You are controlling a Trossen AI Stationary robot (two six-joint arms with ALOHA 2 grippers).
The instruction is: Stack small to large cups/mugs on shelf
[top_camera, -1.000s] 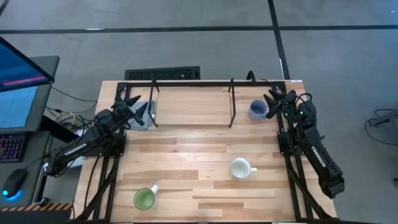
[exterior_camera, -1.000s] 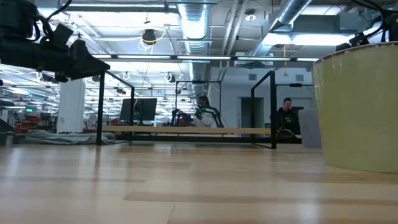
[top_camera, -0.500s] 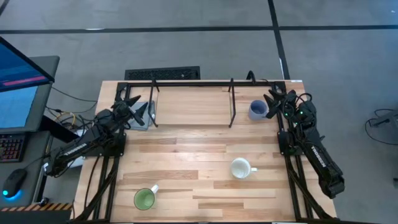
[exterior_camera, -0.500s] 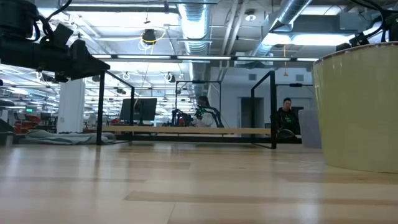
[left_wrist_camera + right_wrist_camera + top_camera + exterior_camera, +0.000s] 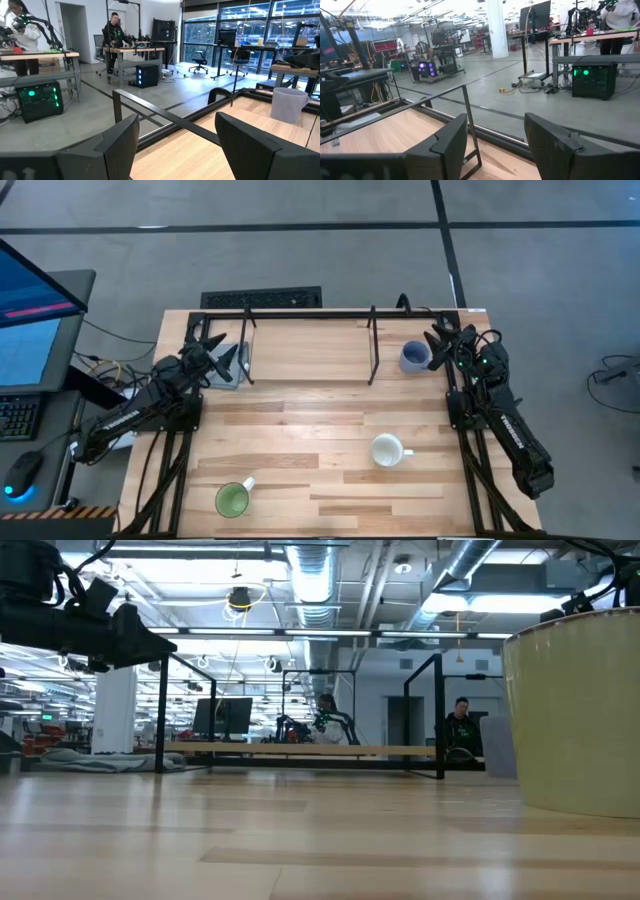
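a: shelf [image 5: 310, 350] runs across the far edge, blue mug [image 5: 414, 357] just off its right end beside the part-open right gripper [image 5: 440, 343]. white mug [image 5: 386, 450] and green mug [image 5: 233, 500] sit out front.

b: left gripper [image 5: 215, 352], also part-open, waits far left. approach from above, clear of handles. mug sizes look alike; low view crops one mug.

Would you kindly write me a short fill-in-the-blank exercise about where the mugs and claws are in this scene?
1. The mug standing right of the shelf is coloured ____.
2. The mug nearest the table's front edge is the ____ one.
3. The white mug lies closer to the ____ arm's side of the table.
4. Both the left claw and the right claw have their fingers ____.

Missing words: blue-grey; green; right; open
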